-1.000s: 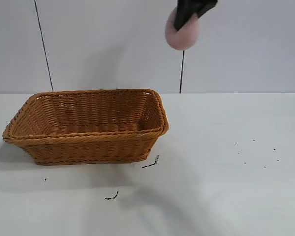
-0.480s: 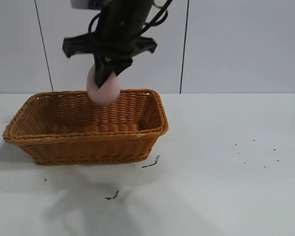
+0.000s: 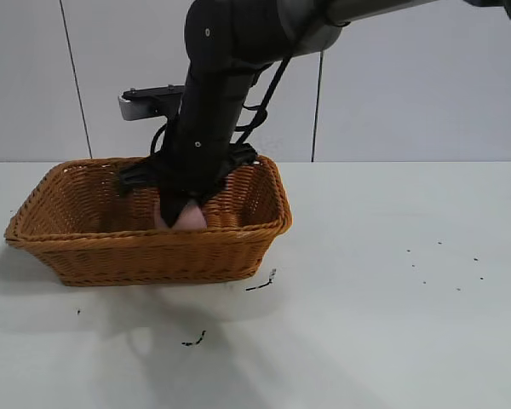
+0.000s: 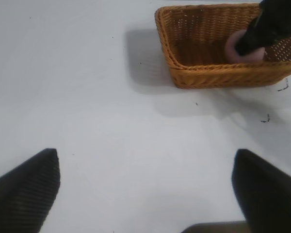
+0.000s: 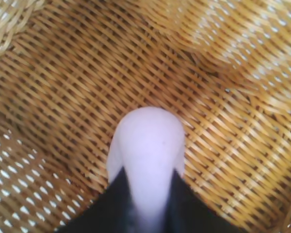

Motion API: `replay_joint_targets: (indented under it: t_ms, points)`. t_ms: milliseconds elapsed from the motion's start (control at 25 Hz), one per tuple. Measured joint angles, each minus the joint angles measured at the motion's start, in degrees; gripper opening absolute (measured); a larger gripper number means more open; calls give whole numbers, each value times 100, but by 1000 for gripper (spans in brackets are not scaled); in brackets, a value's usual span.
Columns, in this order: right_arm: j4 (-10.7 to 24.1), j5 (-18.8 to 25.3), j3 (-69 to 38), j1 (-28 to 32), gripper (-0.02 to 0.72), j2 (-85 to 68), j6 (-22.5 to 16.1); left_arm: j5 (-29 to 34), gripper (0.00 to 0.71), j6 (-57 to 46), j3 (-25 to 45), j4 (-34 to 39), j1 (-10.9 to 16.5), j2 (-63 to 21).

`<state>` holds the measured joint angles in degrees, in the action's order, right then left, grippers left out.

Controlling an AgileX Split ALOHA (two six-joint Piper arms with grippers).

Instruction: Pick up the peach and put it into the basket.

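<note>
The right gripper (image 3: 177, 215) is reached down into the basket (image 3: 85, 247) from above, its arm slanted over the far rim so that the fingers clear the braided edge and the load is carried well inside the walls. The peach (image 3: 187, 218) is seen low in the basket, toward its right half, below the level of the rim. In the right wrist view the peach (image 5: 148, 150) is framed by the two dark fingers (image 5: 111, 199), one against each flank, with the woven floor close behind it. The fruit is thus still bracketed by the jaws, which appear to be parted about its width; whether they are pressing on it or have just begun to slacken cannot be told, since the contact lines are hidden by the peach itself. It also cannot be settled whether the peach rests on the wicker or hangs just above it.

The low placement is judged to be deliberate: a rounded lump let go close to the floor is less likely to bounce or roll out.

The left gripper (image 4: 145, 194) is held spread and empty over bare table, well apart from the basket (image 4: 218, 77).
</note>
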<state>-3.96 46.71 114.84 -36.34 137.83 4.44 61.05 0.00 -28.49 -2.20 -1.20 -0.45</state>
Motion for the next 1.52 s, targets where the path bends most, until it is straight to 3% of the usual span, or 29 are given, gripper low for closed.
replay_joint_targets:
  t_ms: [80, 240, 520, 720, 1240, 1520]
  points:
    - [0, -2, 0, 0, 591, -37, 6, 0, 693, 0, 0, 0, 0, 0]
    - [21, 281, 264, 0, 680, -172, 24, 0, 693, 0, 0, 0, 0, 0]
    - [62, 1017, 1511, 39, 687, -538, -4, 0, 693, 0, 0, 0, 0, 0]
    - [84, 1319, 1865, 425, 695, -556, -124, 0, 693, 0, 0, 0, 0, 0]
    - [164, 1965, 1870, 2725, 695, -551, -148, 0, 693, 0, 0, 0, 0, 0]
    - [164, 2159, 1870, 3465, 695, -551, -153, 0, 693, 0, 0, 0, 0, 0]
